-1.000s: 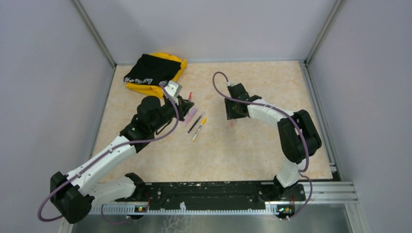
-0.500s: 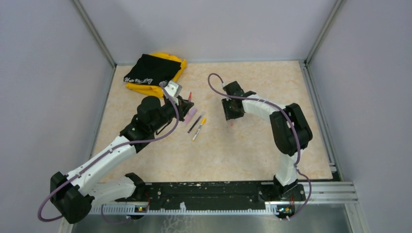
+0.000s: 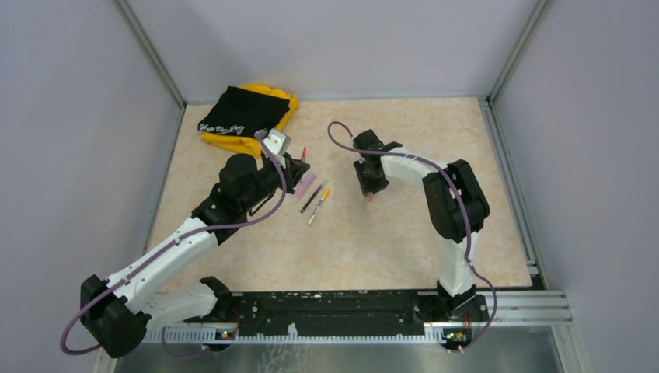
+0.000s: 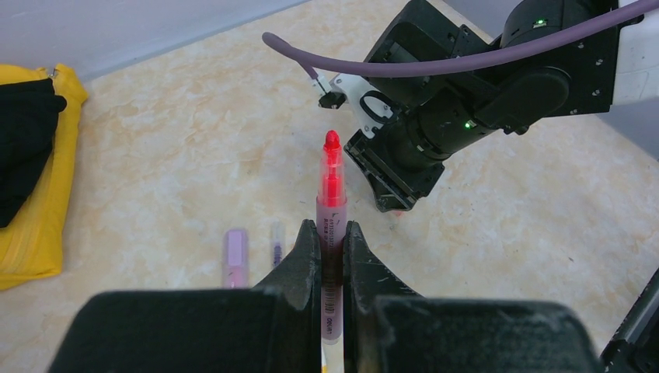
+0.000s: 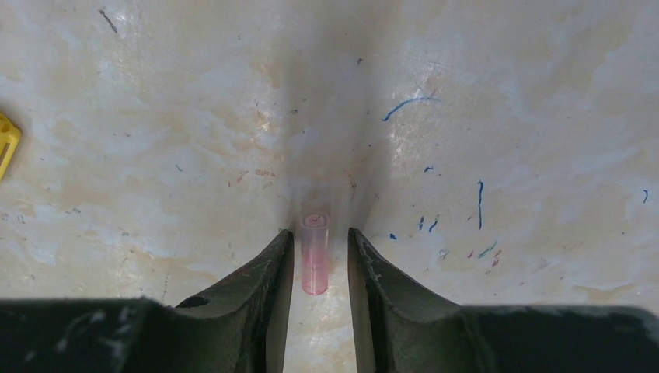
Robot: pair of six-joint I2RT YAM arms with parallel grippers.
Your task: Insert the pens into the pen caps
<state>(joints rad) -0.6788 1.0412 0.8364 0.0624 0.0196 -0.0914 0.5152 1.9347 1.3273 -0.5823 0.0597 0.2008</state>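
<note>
Pinkish-red pen [image 4: 332, 203]: I have it pinched in the left hand, well clear of the bench. Its red tip sticks out past the fingers, pointing at about 1 o'clock in the top view.
Left hand [image 4: 332, 229]: pressed together on the pen's barrel, one finger on each side. In the top view it sits left of the bench's centre.
Right hand [image 5: 320, 239]: narrowly spread and low over the bench, pointing down. The pink cap sits in the gap and I see a thin strip of bench on each side of it, so the fingers [image 5: 272, 268] are not touching it.
Pink cap [image 5: 315, 260]: on the bench between the right fingers, near the middle of the bench. It is at roughly 3 o'clock from the loose pens, and its round end faces the wrist camera. I cannot tell whether it stands or lies.
Lilac cap [image 3: 305, 185]: lying on the bench just below the left hand, at about 10 o'clock from the black pen.
Black pen [image 3: 312, 199]: lying loose on the bench, slanted toward 1 o'clock.
White pen with orange end [image 3: 318, 207]: just beside the black pen at its 4 o'clock and nearly parallel to it, the orange end farthest from me.
Yellow bag [image 3: 289, 105]: in the bench's 11 o'clock corner.
Black cloth [image 3: 233, 113]: draped over the yellow bag.
Bench [image 3: 388, 249]: pale marbled top, marked with small ink scribbles beneath the right hand.
</note>
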